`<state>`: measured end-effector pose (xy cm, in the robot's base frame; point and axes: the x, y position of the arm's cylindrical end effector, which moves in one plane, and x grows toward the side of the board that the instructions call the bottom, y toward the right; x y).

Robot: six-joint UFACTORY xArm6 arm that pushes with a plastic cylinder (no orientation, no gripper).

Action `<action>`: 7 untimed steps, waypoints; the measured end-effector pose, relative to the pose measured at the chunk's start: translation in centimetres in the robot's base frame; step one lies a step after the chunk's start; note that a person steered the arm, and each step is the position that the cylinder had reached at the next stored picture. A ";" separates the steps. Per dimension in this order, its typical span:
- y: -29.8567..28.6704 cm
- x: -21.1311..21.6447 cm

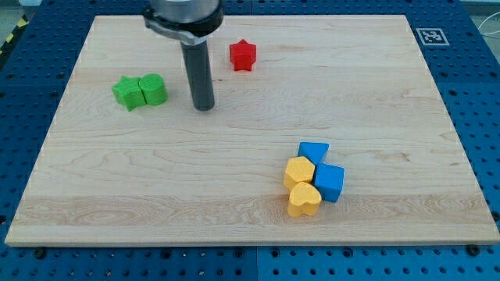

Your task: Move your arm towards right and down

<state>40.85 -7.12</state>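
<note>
My tip (204, 107) rests on the wooden board (117, 187) in the upper left part of the view. It stands just right of a green star block (127, 93) and a green rounded block (154, 89), which touch each other. A red star block (243, 55) lies up and to the right of the tip. At the lower right, a blue block (314, 152), a blue cube (330, 182), a yellow hexagon block (299, 171) and a yellow heart block (304, 200) sit clustered together, well apart from the tip.
The board lies on a blue perforated table (31, 101). A black-and-white marker tag (432, 36) sits at the board's upper right corner. The arm's dark body (183, 16) hangs over the board's top edge.
</note>
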 end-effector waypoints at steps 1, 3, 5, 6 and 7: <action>2.6 0.4; 12.7 1.6; 21.2 3.7; 22.3 5.0; 22.5 5.2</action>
<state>46.03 15.41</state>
